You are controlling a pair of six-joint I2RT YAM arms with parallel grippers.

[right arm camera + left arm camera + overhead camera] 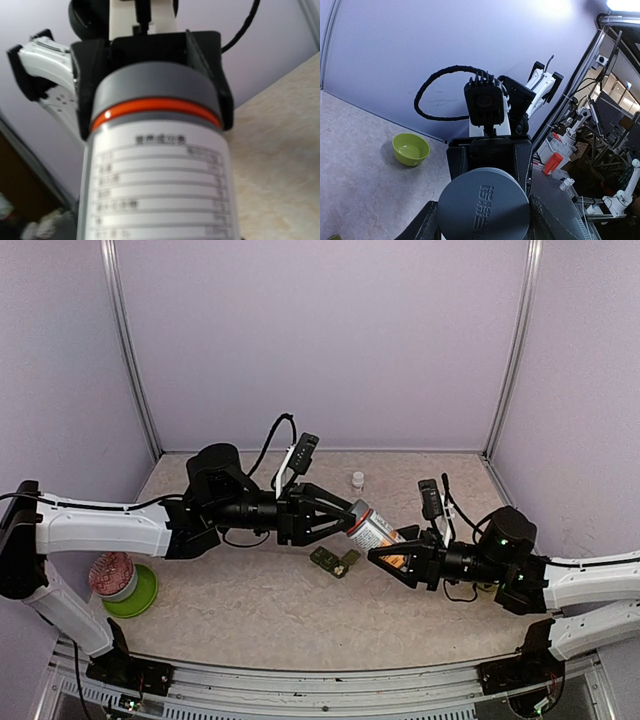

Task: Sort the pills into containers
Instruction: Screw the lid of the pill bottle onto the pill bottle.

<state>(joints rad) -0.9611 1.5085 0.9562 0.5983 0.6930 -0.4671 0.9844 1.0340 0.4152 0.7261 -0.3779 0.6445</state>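
A pill bottle with a white label, orange ring and grey cap hangs tilted in the air between both arms. My left gripper is shut on its grey cap, with a finger on each side. My right gripper is shut on the bottle's body, which fills the right wrist view and hides my own fingers there. The dark olive-green pill box lies on the table just below the bottle, with one lid flipped open. No loose pills show.
A small white vial stands behind the bottle. A lime-green bowl with a pink-topped jar sits at the near left. Another lime-green bowl shows in the left wrist view. Purple walls enclose the table.
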